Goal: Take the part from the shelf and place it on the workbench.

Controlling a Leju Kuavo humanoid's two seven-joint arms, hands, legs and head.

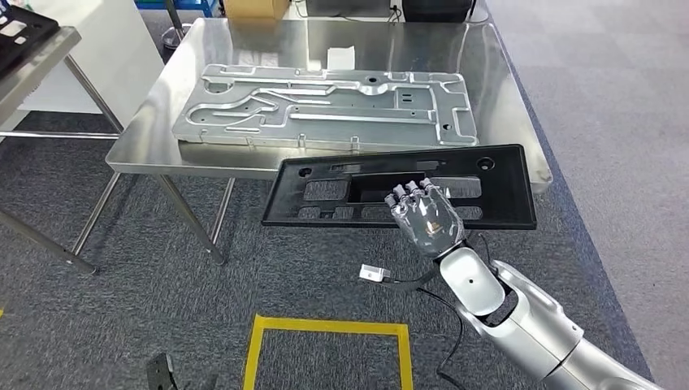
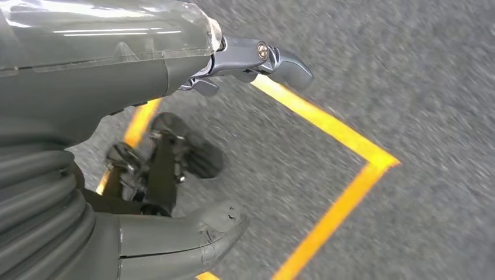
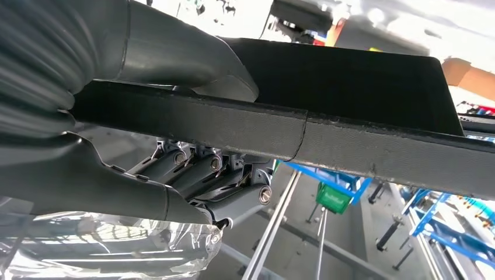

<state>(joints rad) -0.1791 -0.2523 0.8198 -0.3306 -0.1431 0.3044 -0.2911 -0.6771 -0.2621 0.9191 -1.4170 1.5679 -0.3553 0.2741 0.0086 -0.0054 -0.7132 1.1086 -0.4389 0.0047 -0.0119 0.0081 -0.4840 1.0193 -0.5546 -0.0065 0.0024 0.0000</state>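
The black panel (image 1: 402, 185) is off the shelf and in the air, roughly level, its far edge overlapping the near edge of the steel workbench (image 1: 146, 138). Your right hand (image 1: 424, 213) grips it at the near edge: in the right wrist view the thumb (image 3: 192, 58) lies on one face and the fingers (image 3: 198, 169) curl against the other. Pick-up looks done; setting down and letting go remain. Note the grey metal plate (image 1: 325, 106) takes up part of the bench. Left hand (image 2: 175, 134) hangs over the carpet and yellow floor tape (image 2: 333, 125), fingers loosely apart, holding nothing.
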